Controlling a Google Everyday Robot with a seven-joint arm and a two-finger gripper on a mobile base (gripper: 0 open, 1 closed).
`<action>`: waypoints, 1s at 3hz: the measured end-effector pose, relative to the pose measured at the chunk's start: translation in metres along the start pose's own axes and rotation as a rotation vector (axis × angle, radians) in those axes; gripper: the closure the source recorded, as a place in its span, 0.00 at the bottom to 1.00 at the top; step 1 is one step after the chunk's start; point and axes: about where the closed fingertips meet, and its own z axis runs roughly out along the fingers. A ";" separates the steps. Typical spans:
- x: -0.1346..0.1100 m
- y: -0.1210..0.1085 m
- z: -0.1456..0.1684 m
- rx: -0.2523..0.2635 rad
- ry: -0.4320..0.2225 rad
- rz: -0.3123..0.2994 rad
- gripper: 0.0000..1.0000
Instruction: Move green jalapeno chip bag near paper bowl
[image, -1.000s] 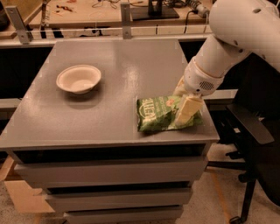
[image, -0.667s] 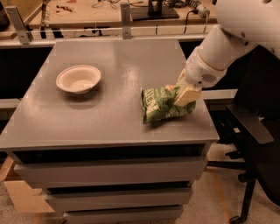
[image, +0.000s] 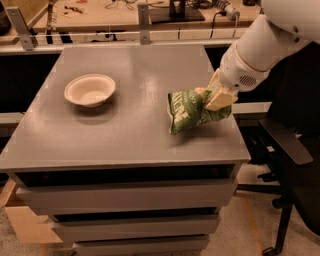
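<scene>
The green jalapeno chip bag (image: 189, 111) hangs tilted just above the right part of the grey table (image: 120, 135), its lower corner close to the tabletop. My gripper (image: 216, 98) is shut on the bag's right end, with the white arm reaching in from the upper right. The paper bowl (image: 90, 90) stands upright on the left part of the table, well to the left of the bag, with bare tabletop between them.
The table has drawers below its front edge (image: 125, 200). A black office chair (image: 290, 165) stands close to the table's right side. A workbench with a rail and cables (image: 145, 20) runs behind the far edge.
My gripper has lifted the chip bag off the front right of the table and carried it almost straight up. The bowl has not moved.
</scene>
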 end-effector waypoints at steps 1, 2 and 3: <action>0.000 0.000 0.000 0.000 0.000 0.000 1.00; -0.042 -0.020 0.024 -0.013 -0.060 -0.051 1.00; -0.077 -0.034 0.041 -0.026 -0.101 -0.090 1.00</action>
